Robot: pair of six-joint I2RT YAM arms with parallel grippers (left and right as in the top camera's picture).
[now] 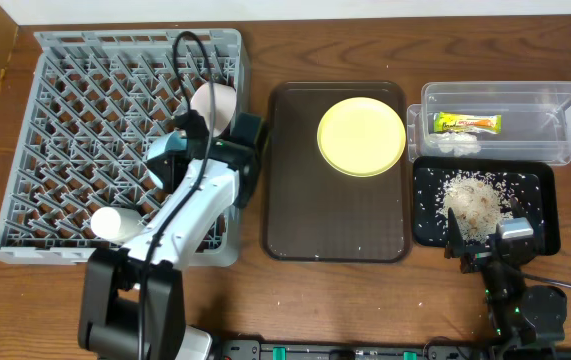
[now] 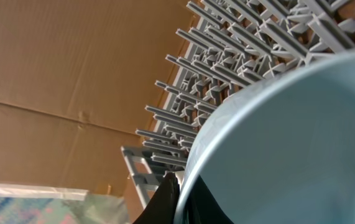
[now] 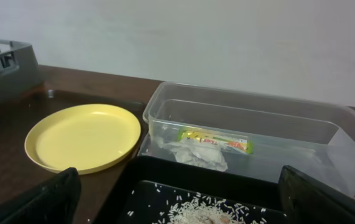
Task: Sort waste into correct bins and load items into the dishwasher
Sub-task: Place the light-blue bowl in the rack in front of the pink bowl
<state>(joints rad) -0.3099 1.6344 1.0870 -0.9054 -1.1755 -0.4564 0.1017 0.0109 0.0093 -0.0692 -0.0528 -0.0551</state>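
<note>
**Desk:** What does the left end of the table show?

**Caption writer:** The grey dish rack [image 1: 65, 120] fills the far-left corner. The left gripper [image 2: 178, 190] pinches the rim of the light blue bowl [image 2: 276, 137], tilted over the dividers. A white bowl [image 1: 213, 105] and a white cup [image 1: 115, 222] sit in the rack.

**Desk:** And moving right?

**Caption writer:** The yellow plate [image 1: 362, 136] lies on the brown tray [image 1: 335, 220] at mid-table. Near the right edge, the clear tub [image 1: 565, 105] holds the snack wrapper [image 1: 468, 123] and tissue [image 1: 455, 143]. The black tray [image 1: 540, 200] holds the rice scraps [image 1: 475, 200]. The right gripper [image 3: 183, 199] hangs over it, fingers spread wide and holding nothing.

**Desk:** The risk?

**Caption writer:** A rim-only hold could let the bowl slip or snag a divider, and the arm's swing could knock the white bowl close by.

**Desk:** What does each view add?

**Caption writer:** Only the left wrist view shows the rim between the fingers, since the arm hides it from overhead. Only the overhead view shows the bowl's neighbours.
</note>
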